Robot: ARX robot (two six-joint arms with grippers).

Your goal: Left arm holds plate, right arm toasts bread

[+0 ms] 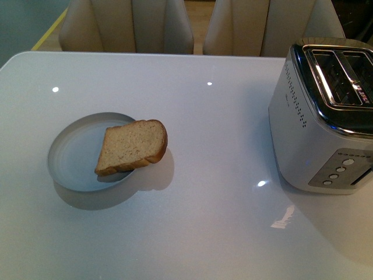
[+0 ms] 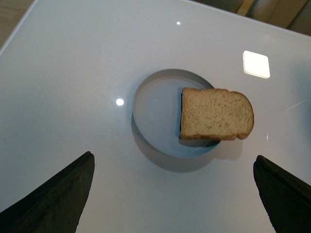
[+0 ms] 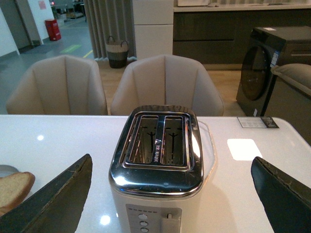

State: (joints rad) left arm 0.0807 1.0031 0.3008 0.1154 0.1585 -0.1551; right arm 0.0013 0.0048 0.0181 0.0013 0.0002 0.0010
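Left gripper (image 2: 173, 155) and right gripper (image 3: 171, 158): jaws wide apart, empty. Bread (image 1: 133, 146) lies on plate (image 1: 70, 157), overhanging its 3 o'clock rim; toaster (image 1: 323, 116) stands beyond. Judged: opening step; left must first grasp plate rim.

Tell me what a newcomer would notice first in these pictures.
The bread stands out first, lying on the pale plate at the left of the table, with its rounded end hanging over the rim toward the right. Next comes the shiny toaster on the right, both slots empty.
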